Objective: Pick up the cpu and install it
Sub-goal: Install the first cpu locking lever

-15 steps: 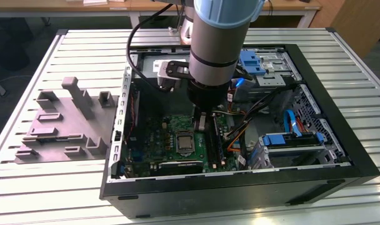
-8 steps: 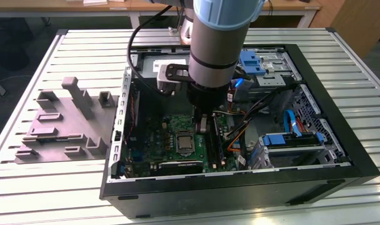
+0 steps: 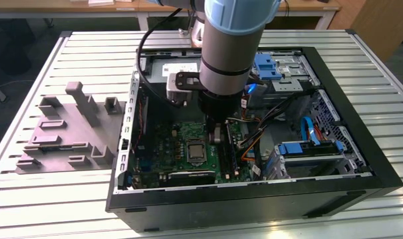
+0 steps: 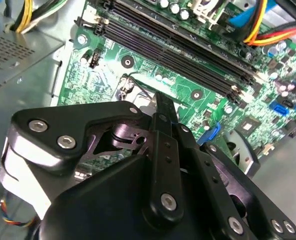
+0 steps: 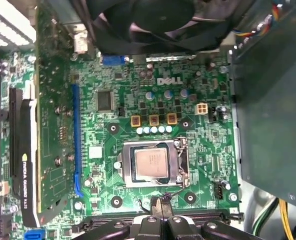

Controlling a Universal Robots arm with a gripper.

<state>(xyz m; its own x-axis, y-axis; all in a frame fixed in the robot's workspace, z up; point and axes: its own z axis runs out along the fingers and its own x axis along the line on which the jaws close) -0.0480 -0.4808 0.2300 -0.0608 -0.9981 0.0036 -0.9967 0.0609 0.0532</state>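
Note:
The cpu [image 5: 151,164] is a pale silvery square lying flat inside the shiny metal socket frame [image 5: 181,165] on the green motherboard [image 5: 138,100]. In the exterior view the cpu [image 3: 196,151] sits mid-board inside the open computer case [image 3: 360,149]. My gripper [image 5: 160,204] hovers just beside the socket, fingers pressed together with nothing between them. In the exterior view my gripper [image 3: 218,135] hangs over the board just to that view's right of the socket. In the second wrist view the gripper [image 4: 162,102] points down at the board.
A grey moulded tray [image 3: 62,134] lies on the slatted table at the exterior view's left of the case. Inside the case are a black fan [image 5: 148,20], a graphics card [image 5: 23,165], memory slots [image 4: 177,45], the grey power-supply box [image 5: 272,100], blue drive cages [image 3: 308,149] and loose cables [image 3: 254,139].

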